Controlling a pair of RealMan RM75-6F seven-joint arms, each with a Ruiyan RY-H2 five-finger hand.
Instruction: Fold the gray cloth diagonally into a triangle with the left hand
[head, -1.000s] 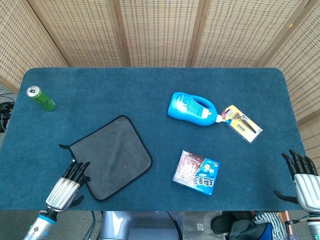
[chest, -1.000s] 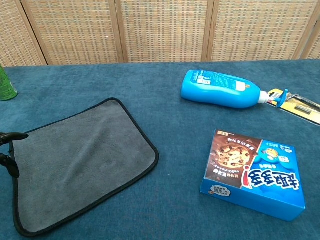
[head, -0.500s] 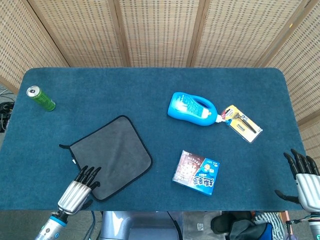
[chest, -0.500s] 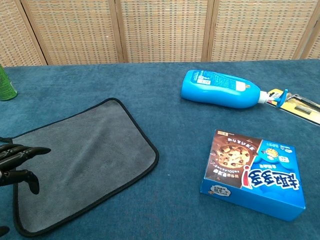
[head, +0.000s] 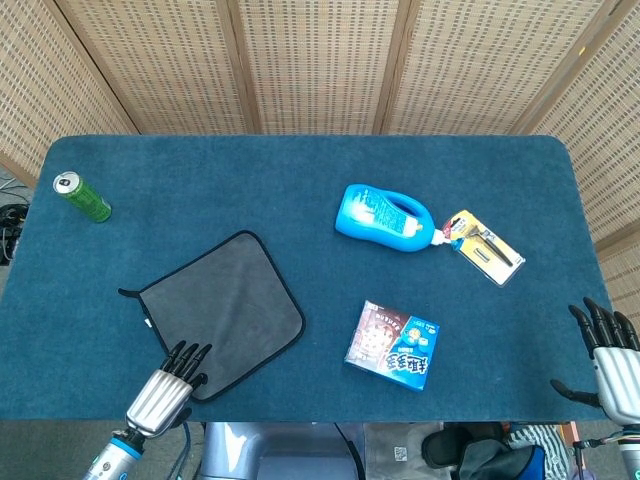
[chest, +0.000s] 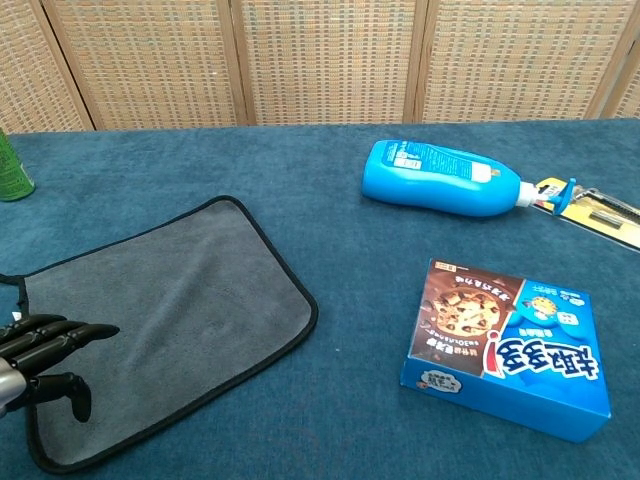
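A gray cloth with dark piping lies flat and unfolded on the blue felt-like table, turned so one rounded corner points at the table's near edge; the left hand, silver-backed with black fingers, sits at that near corner, its fingers stretched out side by side over the cloth's edge and its thumb hooked below, holding nothing that can be seen. The right hand stands at the table's near right corner with fingers fanned apart and empty. Open felt spreads left of and beyond the cloth as far as a green drink can standing near the far left edge. To the cloth's right, apart from it, rests a flat blue biscuit box with a glossy printed face; beyond it a smooth blue plastic bottle lies on its side, its capped end just beside a yellow carded pack. Woven rattan screens close off the far side
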